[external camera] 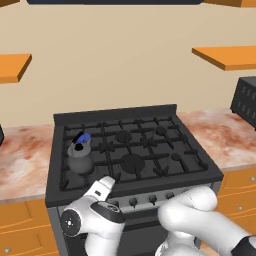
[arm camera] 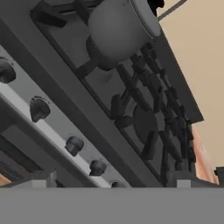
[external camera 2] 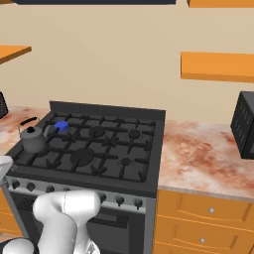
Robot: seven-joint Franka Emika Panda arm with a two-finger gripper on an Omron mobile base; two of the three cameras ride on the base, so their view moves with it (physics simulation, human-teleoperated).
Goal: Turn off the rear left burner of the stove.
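The stove [external camera: 165, 172] [external camera 2: 149, 149] is a wide black gas range between two counters. A small blue flame burns at its rear left burner [external camera: 84, 137] [external camera 2: 60, 127], partly hidden in the left base view by a grey kettle [external camera: 80, 159] [external camera 2: 32, 139] [arm camera: 116, 33] on the front left grate. Small dark knobs [external camera: 133, 201] [arm camera: 73, 145] line the silver front strip [arm camera: 26, 109]. My gripper [external camera: 106, 184] [arm camera: 113, 183] hovers just in front of the stove's front left edge, above the knob strip. It is open, its fingertips [arm camera: 43, 179] wide apart with nothing between them.
Marbled counters [external camera: 25, 150] [external camera 2: 198, 158] flank the stove, with orange drawers [external camera 2: 208, 211] below. A black appliance [external camera: 245, 102] [external camera 2: 245, 124] stands on the right counter. Orange shelves [external camera: 227, 56] [external camera 2: 218, 67] hang on the wall. My own arm [external camera 2: 64, 218] covers the middle knobs.
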